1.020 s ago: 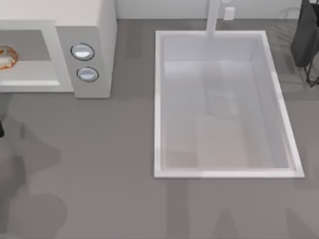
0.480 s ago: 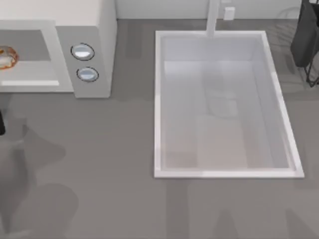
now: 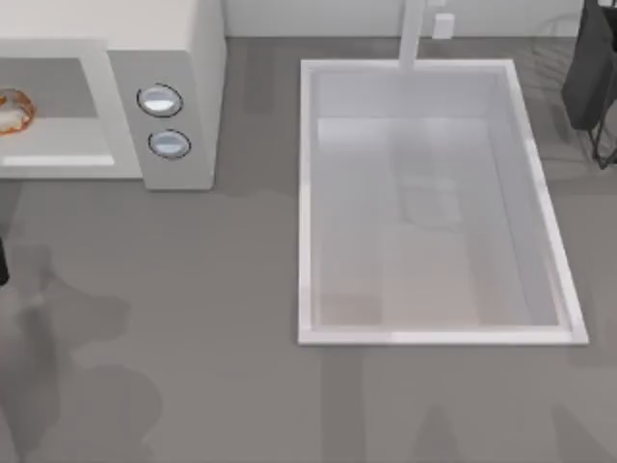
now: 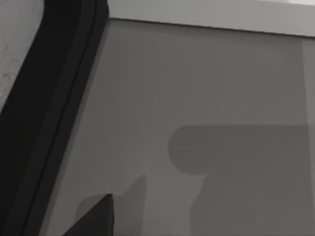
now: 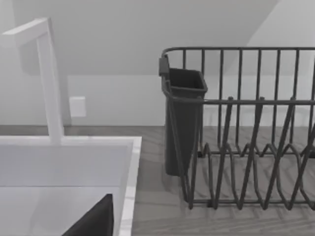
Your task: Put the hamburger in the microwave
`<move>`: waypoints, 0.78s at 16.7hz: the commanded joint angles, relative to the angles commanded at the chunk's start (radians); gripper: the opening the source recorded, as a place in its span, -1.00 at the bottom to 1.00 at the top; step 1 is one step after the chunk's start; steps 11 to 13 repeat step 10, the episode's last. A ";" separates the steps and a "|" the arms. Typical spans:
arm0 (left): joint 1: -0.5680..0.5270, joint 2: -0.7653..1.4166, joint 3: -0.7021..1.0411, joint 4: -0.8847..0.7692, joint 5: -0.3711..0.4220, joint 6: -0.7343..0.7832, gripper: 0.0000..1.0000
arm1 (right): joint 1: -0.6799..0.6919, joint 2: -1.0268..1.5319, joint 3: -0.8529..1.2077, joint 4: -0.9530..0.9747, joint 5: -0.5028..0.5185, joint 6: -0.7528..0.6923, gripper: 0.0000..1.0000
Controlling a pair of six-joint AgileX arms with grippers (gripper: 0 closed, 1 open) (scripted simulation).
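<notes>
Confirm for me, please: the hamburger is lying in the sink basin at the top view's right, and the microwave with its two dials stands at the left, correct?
Not quite. The hamburger lies in the grey cavity of the microwave at the top view's left edge, not in the sink basin. The top view shows this. The microwave with its two dials does stand at the left.

White sink basin recessed in grey worktop, faucet at its back edge; dark dish rack right of it.
</notes>
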 joint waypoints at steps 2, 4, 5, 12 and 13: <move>0.009 -0.056 0.003 -0.036 0.011 -0.007 1.00 | 0.000 0.000 0.000 0.000 0.000 0.000 1.00; 0.017 -0.113 0.013 -0.053 0.024 -0.017 1.00 | 0.000 0.000 0.000 0.000 0.000 0.000 1.00; 0.021 -0.139 0.019 -0.055 0.030 -0.022 1.00 | 0.000 0.000 0.000 0.000 0.000 0.000 1.00; 0.029 -0.199 0.035 -0.052 0.044 -0.034 1.00 | 0.000 0.000 0.000 0.000 0.000 0.000 1.00; 0.029 -0.199 0.035 -0.052 0.044 -0.034 1.00 | 0.000 0.000 0.000 0.000 0.000 0.000 1.00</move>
